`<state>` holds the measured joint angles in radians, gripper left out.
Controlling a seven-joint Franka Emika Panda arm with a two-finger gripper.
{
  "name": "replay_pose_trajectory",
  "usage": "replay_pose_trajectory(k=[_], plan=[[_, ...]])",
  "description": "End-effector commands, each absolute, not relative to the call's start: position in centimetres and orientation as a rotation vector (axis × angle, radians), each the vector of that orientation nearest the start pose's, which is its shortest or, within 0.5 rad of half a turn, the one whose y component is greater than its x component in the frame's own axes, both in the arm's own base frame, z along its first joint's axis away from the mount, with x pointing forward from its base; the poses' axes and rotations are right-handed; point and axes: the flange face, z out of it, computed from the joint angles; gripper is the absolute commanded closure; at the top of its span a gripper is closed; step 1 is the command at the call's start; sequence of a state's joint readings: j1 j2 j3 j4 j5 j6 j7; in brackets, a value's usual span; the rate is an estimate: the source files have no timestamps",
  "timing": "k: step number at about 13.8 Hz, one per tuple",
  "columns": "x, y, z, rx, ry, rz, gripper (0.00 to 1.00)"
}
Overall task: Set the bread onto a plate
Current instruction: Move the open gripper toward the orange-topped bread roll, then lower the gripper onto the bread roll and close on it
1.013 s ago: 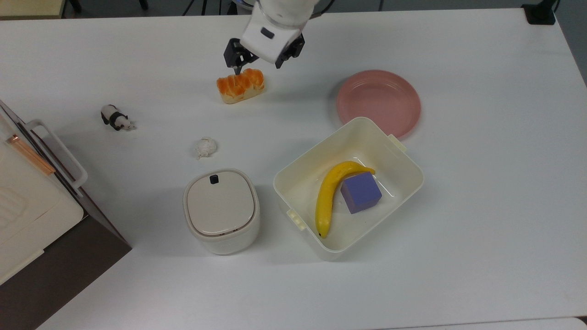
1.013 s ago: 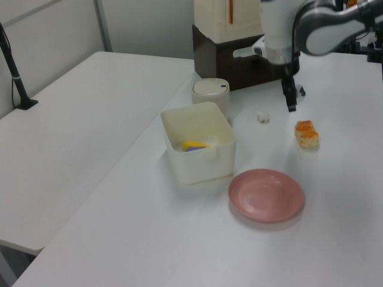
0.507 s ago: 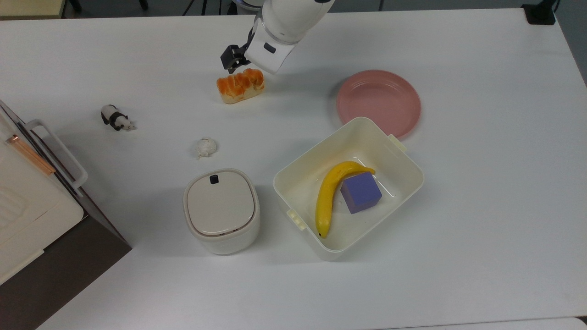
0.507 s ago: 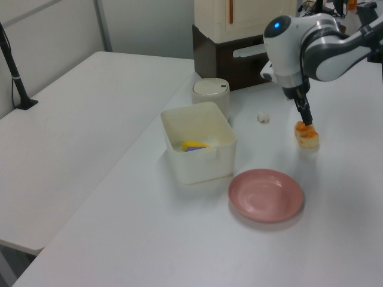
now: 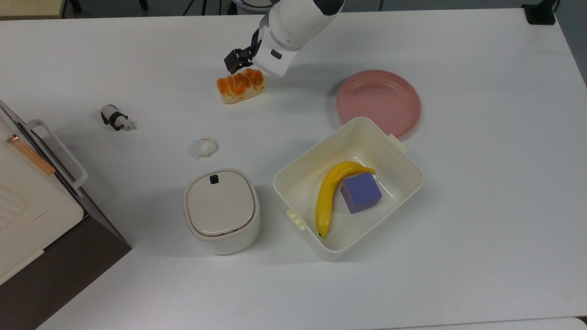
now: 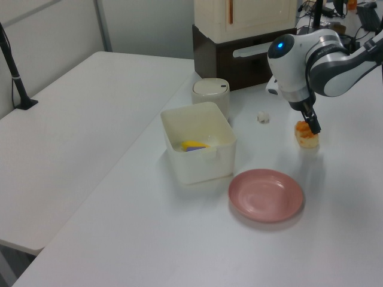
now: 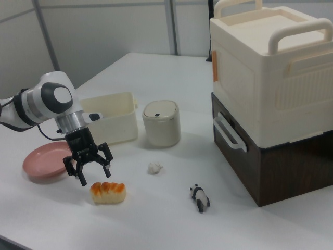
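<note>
The bread (image 5: 240, 85) is a small orange-brown loaf lying on the white table at the top view's upper middle. It also shows in the left view (image 6: 307, 137) and the right view (image 7: 107, 192). My gripper (image 7: 94, 176) hangs open just above the bread, tilted, with its fingers spread wider than the loaf and nothing between them. From the top view, the gripper (image 5: 244, 68) sits over the loaf's far edge, partly hidden under the white wrist. The pink plate (image 5: 379, 103) lies empty to the top view's right of the bread, also seen in the left view (image 6: 266, 195).
A cream tub (image 5: 284, 183) holding a banana (image 5: 328, 195) and a purple cube (image 5: 361, 192) stands just below the plate. A lidded white bin (image 5: 221, 211), a white lump (image 5: 206, 147), a panda toy (image 5: 117, 118) and stacked cream and brown boxes (image 5: 27, 206) lie to the top view's left.
The gripper has come down and tilted over the bread, its wrist leaning slightly to the top view's right. The bread and the plate have not moved.
</note>
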<state>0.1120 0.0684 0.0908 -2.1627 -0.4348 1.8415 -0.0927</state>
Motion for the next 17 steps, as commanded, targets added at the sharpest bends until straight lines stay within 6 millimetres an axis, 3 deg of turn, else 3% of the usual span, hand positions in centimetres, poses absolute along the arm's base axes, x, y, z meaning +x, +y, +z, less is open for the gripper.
replay_pose_trajectory(k=[1, 6, 8, 11, 12, 14, 17], plan=[[49.7, 7.0, 31.9, -3.368, -0.94, 0.708, 0.11], [50.1, 6.9, 30.2, -3.37, -0.995, 0.76, 0.11], [50.2, 6.9, 30.2, -3.369, -0.997, 0.758, 0.23], [50.2, 6.9, 30.1, -3.363, -1.007, 0.764, 0.61], [50.3, 6.9, 30.1, -3.355, -1.026, 0.765, 0.78], [50.2, 6.9, 30.1, -3.327, -1.081, 0.779, 0.97], [50.7, 6.9, 30.8, -3.307, -1.129, 0.769, 1.0]])
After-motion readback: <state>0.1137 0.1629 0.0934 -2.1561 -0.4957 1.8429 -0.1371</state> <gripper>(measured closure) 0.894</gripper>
